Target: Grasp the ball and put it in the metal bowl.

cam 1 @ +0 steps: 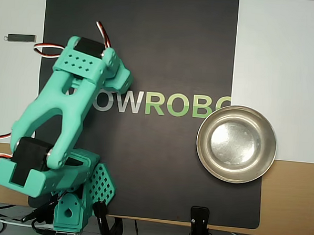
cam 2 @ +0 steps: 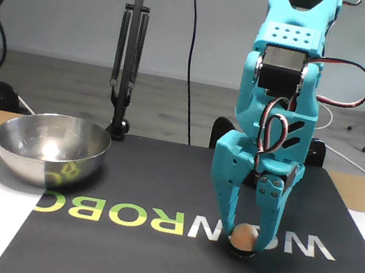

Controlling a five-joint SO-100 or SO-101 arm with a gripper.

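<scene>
Fixed view: gripper (cam 2: 243, 239) seems clamped on the ball (cam 2: 244, 236); lift straight before swinging toward the bowl (cam 2: 51, 148).

You see the ball (cam 2: 244, 236), small and peach-tan, low and right of centre in the fixed view. The metal bowl (cam 2: 51, 148) sits upright, empty, at left.

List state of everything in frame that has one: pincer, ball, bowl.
pincer: down at the mat, fingers on either side of the ball, closed on it
ball: on the black mat, between the fingers, not lifted; hidden under the arm in the overhead view
metal bowl: upright, empty
</scene>
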